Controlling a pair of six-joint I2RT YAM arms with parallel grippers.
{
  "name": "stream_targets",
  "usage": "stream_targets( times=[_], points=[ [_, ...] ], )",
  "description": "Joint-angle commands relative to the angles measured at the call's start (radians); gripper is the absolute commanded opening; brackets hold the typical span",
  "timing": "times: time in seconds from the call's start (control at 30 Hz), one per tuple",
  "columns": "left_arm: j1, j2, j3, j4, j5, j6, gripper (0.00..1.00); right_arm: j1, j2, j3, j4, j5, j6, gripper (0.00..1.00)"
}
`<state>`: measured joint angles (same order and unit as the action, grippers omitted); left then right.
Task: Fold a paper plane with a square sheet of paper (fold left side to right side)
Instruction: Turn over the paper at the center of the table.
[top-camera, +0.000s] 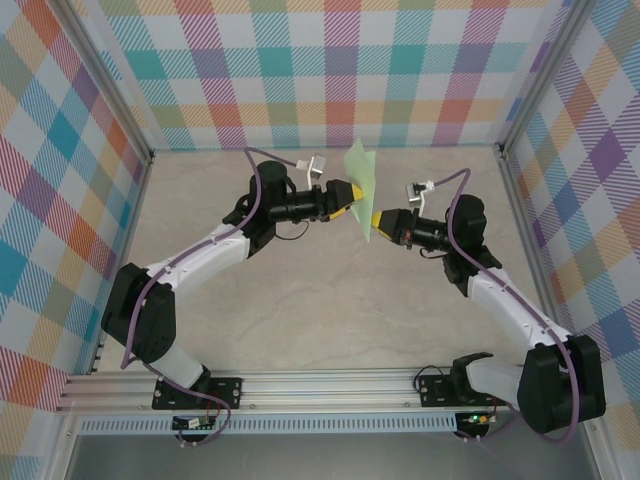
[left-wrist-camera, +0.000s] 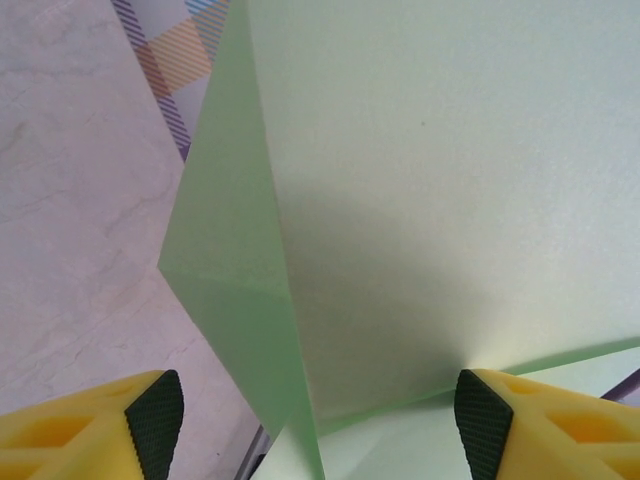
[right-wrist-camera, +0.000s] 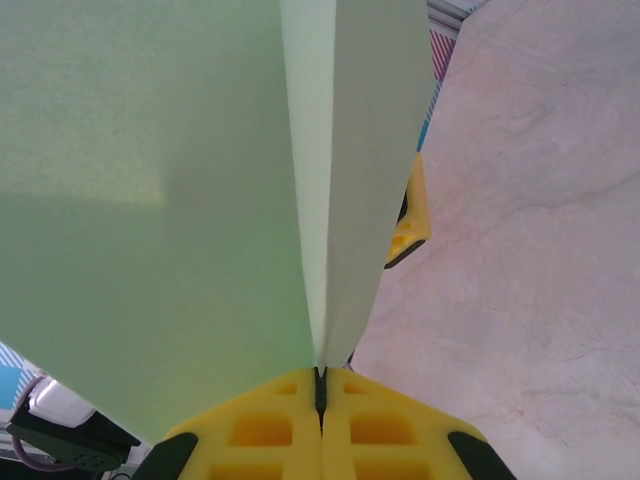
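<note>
The pale green paper (top-camera: 360, 165) is up in the air over the middle of the table (top-camera: 300, 330), standing nearly on edge between the 2 arms, well clear of the marble-patterned top. It has a fold in it: from the left wrist camera a sharp crease runs down the sheet (left-wrist-camera: 450, 200), with a narrower, darker green flap to the left of the crease and a broad pale panel to the right.

The right gripper (top-camera: 377, 221) is clenched on the sheet's lower edge. Up close its 2 yellow fingers (right-wrist-camera: 321, 385) are pressed together, and the paper (right-wrist-camera: 150, 200) rises straight out of the seam between them as 2 layers that spread apart higher up.

The left gripper (top-camera: 357, 190) comes in from the other side, higher on the sheet, and its jaws stand released. In its own camera the 2 black pads (left-wrist-camera: 155, 420) are set wide apart (left-wrist-camera: 320, 425) with the paper's lower part hanging in the gap; the right-hand pad looks to be at the sheet's edge, though I cannot tell whether it touches. One of its yellow fingers (right-wrist-camera: 412, 215) peeks out behind the paper in the right wrist view.

Plaid walls (top-camera: 300, 70) close the table in.
</note>
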<state>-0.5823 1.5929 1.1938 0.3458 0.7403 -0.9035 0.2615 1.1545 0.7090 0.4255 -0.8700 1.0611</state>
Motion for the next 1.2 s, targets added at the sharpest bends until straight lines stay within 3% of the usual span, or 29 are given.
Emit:
stream_targets(
  times=[0.0, 0.57, 0.93, 1.17],
  points=[
    [-0.014, 0.005, 0.021, 0.083, 0.017, -0.033, 0.72, 0.008, -0.020, 0.023, 0.036, -0.023, 0.015, 0.06],
    [-0.007, -0.007, 0.012, 0.137, -0.014, -0.060, 0.61, 0.010, -0.063, -0.007, 0.027, -0.051, 0.077, 0.06],
    [-0.003, -0.019, 0.003, 0.138, -0.026, -0.059, 0.29, 0.010, -0.073, -0.039, 0.018, -0.059, 0.092, 0.07],
    [-0.004, -0.017, 0.000, 0.132, -0.028, -0.055, 0.15, 0.010, -0.079, -0.036, 0.007, -0.053, 0.093, 0.11]
  ],
)
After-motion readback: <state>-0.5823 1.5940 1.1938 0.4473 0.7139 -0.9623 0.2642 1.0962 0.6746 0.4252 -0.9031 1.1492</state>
